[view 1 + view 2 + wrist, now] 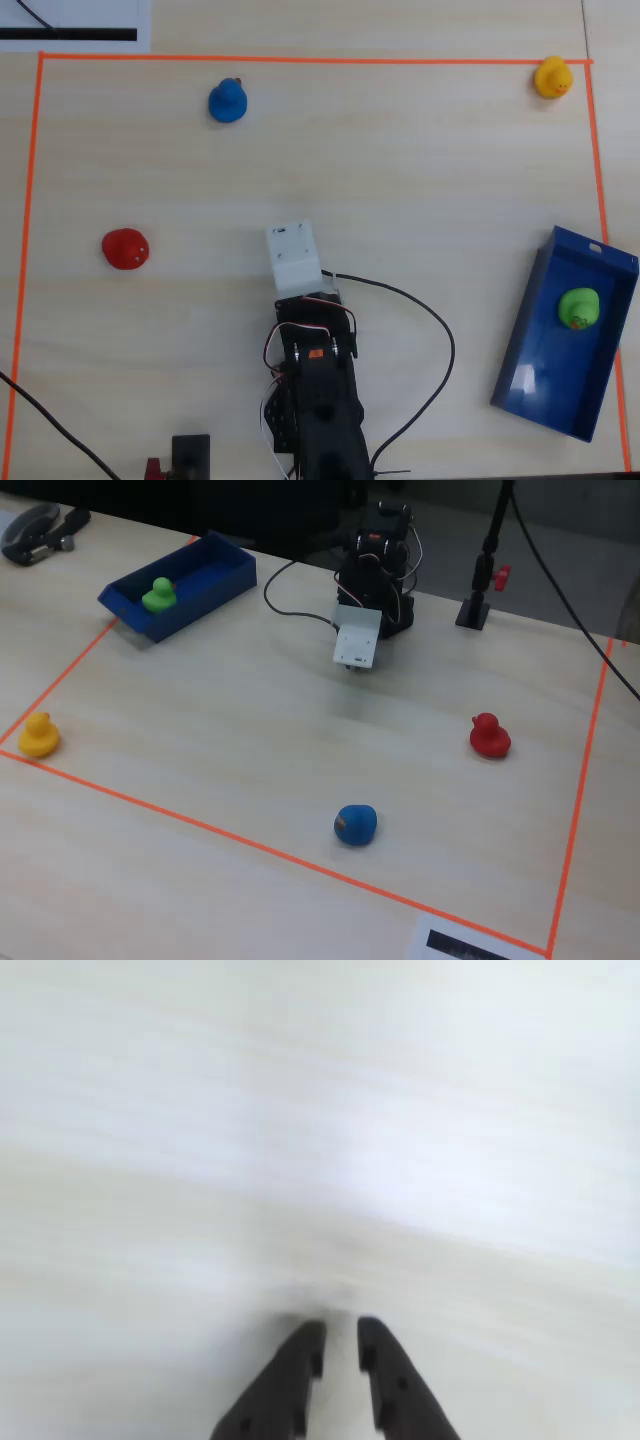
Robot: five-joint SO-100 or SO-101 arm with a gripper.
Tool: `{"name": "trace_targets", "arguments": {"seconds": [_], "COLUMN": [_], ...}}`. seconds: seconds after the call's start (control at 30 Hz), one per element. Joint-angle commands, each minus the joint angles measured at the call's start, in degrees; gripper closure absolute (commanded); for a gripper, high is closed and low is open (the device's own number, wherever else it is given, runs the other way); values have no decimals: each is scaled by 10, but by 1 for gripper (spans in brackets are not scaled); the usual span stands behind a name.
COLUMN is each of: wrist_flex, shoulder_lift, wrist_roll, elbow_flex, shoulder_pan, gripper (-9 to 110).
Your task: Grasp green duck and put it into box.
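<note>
The green duck (pixel 578 308) sits inside the dark blue box (pixel 545 390) at the right side of the overhead view, in the box's upper half. In the fixed view the duck (pixel 158 593) is in the box (pixel 215 575) at the far left. The arm is folded back near its base, with the white camera block (pixel 293 257) covering the gripper from above. In the wrist view my gripper (pixel 341 1332) points at bare table, its two dark fingertips nearly together with nothing between them. It is far from the duck and the box.
A blue duck (pixel 228 101), a yellow duck (pixel 552 77) and a red duck (pixel 126 248) stand apart inside the orange tape border (pixel 300 60). A black cable (pixel 440 340) loops beside the arm's base. A black stand (pixel 475 610) is beside the arm.
</note>
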Motion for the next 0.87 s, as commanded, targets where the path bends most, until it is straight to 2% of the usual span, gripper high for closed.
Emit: {"name": "trace_targets", "arguments": {"seconds": [0.0,0.2,0.27,0.83], "wrist_flex": [4,4,4,4], "shoulder_lift": [-3,-3,-3,-3], "wrist_roll": [4,8,8,8], "elbow_flex": [8,8,8,8], "shoulder_pan": [5,44,54,54], "gripper": [101,101,96,95]}}
